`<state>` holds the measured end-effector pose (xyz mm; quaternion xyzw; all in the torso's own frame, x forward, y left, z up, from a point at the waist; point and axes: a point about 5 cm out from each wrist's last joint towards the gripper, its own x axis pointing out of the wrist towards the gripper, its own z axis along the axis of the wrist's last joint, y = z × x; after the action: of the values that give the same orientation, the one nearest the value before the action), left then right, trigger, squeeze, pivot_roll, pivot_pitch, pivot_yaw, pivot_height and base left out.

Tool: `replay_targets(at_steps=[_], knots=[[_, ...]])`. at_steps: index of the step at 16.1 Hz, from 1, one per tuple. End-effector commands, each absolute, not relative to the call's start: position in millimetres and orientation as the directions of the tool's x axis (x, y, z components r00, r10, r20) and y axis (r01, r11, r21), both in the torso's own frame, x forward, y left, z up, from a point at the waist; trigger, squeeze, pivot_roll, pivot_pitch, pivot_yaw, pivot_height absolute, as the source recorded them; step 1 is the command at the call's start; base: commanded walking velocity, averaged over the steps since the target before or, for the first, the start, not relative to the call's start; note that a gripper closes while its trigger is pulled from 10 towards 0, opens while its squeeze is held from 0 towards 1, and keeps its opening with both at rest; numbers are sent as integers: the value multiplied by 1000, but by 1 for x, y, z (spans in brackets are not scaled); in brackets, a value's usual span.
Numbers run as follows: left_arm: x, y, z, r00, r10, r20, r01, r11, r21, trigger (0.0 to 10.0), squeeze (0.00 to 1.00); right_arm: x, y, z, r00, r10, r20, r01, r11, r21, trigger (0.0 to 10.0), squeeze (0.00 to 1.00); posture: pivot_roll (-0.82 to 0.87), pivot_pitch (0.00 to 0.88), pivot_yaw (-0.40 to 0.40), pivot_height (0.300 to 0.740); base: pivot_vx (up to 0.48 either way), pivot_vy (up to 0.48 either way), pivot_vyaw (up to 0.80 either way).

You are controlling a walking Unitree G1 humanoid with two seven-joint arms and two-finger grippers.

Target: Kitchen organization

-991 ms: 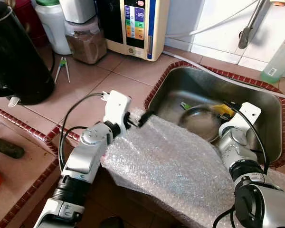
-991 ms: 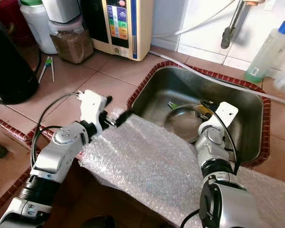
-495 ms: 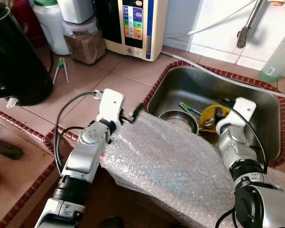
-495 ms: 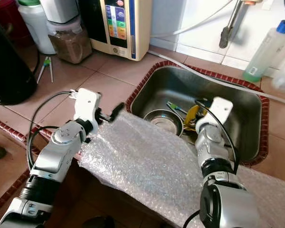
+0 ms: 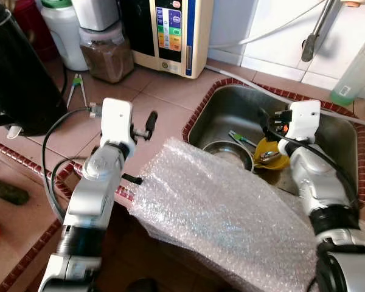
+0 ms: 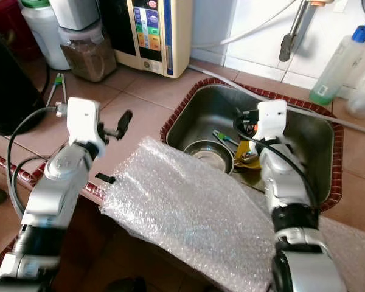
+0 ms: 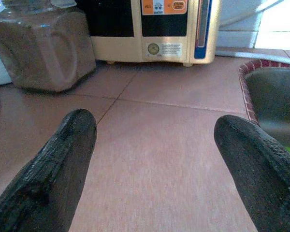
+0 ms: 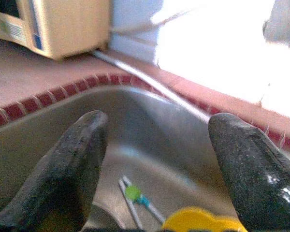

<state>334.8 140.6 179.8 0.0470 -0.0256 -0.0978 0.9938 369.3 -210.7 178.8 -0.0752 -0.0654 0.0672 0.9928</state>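
Observation:
A sheet of bubble wrap [image 5: 219, 207] lies loose over the counter's front edge and the near rim of the steel sink [image 5: 231, 106]. Above the counter, left of the wrap's corner, my left gripper [image 5: 141, 149] is open and holds nothing; its wrist view shows bare tile between the fingers [image 7: 63, 164]. My right gripper [image 6: 240, 121] hangs open over the sink, with nothing between its fingers [image 8: 67, 169]. In the sink lie a steel bowl [image 5: 228, 152], a yellow cup [image 5: 271, 159] with a spoon, and a green-tipped utensil [image 8: 133, 193].
A black kettle [image 5: 18, 73] stands at the left. A jar of brown powder [image 5: 106, 52] and a cream water machine [image 5: 176, 30] line the back wall. Green-handled tongs [image 5: 78, 85] lie on the tiles. A green bottle [image 6: 337, 61] stands behind the sink.
The left gripper let go of the wrap's corner, lifted and swung left. The right gripper rose from down in the sink, by the yellow cup. The wrap lies much as before, the bowl and yellow cup still in view.

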Motion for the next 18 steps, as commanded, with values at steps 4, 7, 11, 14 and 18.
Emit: replay_targets(at_steps=[4,7,11,14,18], knots=[[309,145,158,977,-213,-6,213,970,116,10000,0,354,-209,175,972,211,104,-191,966,-174,10000,1000,-14,51,28,740,0,0,0],[285,154,141,989,-144,-38,148,979,142,10000,0,342,-211,173,974,193,122,-170,970,-177,10000,1000,-8,41,12,740,0,0,0],[275,175,138,998,-52,-45,58,989,138,10000,0,327,-226,166,986,110,122,-86,980,-181,10000,1000,11,44,-2,740,0,0,0],[272,176,142,996,-80,-26,84,977,194,10000,0,319,-226,168,985,82,152,-59,987,-149,10000,1000,24,33,-32,740,0,0,0],[276,176,141,998,-35,-53,41,992,123,10000,0,317,-205,169,985,95,141,-82,992,-93,10000,482,-14,42,-11,740,0,0,-384]])
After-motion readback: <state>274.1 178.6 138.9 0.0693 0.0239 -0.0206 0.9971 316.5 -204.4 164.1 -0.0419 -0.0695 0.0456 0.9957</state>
